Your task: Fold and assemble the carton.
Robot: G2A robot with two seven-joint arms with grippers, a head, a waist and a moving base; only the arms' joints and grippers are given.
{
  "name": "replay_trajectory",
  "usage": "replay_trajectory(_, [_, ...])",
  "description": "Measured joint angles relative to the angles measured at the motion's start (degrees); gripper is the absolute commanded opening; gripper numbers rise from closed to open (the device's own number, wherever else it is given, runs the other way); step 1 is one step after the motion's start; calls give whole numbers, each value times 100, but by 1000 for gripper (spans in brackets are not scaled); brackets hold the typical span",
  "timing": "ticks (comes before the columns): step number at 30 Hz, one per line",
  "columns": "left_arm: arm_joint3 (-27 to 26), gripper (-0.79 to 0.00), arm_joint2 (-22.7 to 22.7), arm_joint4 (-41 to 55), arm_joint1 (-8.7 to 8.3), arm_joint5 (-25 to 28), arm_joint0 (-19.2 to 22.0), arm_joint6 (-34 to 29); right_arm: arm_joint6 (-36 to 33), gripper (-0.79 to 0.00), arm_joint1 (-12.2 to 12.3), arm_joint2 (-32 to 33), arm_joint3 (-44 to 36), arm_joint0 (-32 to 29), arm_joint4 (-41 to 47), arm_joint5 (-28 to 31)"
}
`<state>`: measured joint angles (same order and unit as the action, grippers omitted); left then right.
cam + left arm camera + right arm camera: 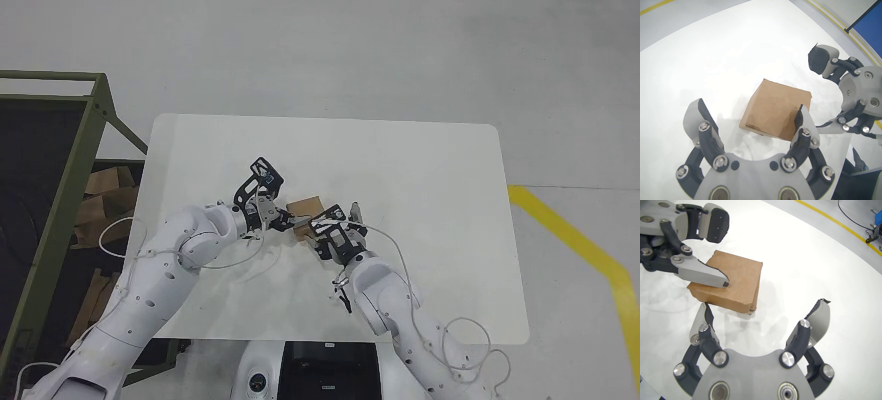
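Observation:
A small brown carton (305, 210) stands as a closed box near the middle of the white table (440, 180). My left gripper (275, 196) stands open beside it, one fingertip (723, 281) hovering over the carton's top face (742, 275). In the left wrist view that finger (800, 117) overlaps the carton (772, 109) at one corner, and the left gripper (751, 106) is spread wide. My right gripper (763, 303) is open just off the carton's other side, one finger (706, 313) close to the edge with the layered flaps. The right gripper (336, 226) holds nothing.
A green-framed bin (60, 150) with cardboard pieces (100, 200) stands beyond the table's left edge. A yellow floor line (570, 235) runs on the right. Bare tabletop lies all around the carton.

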<state>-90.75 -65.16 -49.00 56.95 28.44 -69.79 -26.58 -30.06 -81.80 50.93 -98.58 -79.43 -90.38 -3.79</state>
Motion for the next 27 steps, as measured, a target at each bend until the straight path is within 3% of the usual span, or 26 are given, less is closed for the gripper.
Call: replay_trajectory(27, [-52,0,-112,64,15,76,-65,-59,4,0,-80,45,113,64,41,-114])
